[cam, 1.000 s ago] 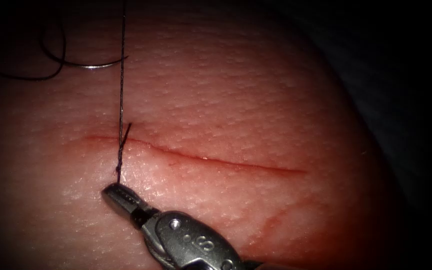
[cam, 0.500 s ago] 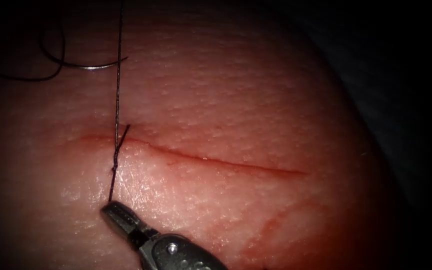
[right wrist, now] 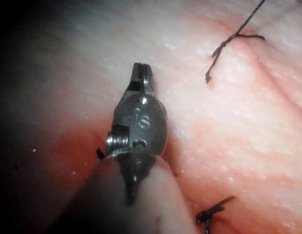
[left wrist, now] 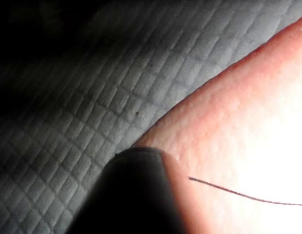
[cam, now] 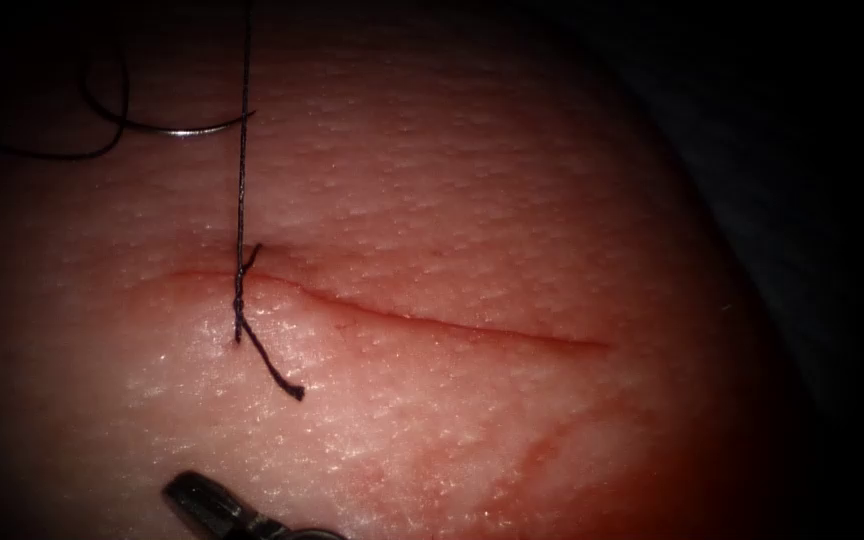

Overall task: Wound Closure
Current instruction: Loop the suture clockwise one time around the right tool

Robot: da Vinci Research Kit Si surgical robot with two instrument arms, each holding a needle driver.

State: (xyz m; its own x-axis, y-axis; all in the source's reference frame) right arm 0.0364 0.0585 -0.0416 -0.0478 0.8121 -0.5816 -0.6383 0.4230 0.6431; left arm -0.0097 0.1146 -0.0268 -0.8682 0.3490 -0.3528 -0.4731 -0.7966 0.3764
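Your right tool (cam: 197, 498) has let go of the short thread tail (cam: 270, 362) it gripped a second ago and has backed away toward the near edge; its jaws now stand nearly together, holding nothing. The tail lies slack below the knot (cam: 239, 298) at the left end of the cut (cam: 432, 325), suggesting this throw is seated. The needle (cam: 192, 131) rests on the tissue (cam: 512, 200), outside it, above the cut. The right wrist view adds another knotted stitch (right wrist: 212, 211); the left wrist view shows thread (left wrist: 238, 194) across tissue beside a quilted pad (left wrist: 117, 87).
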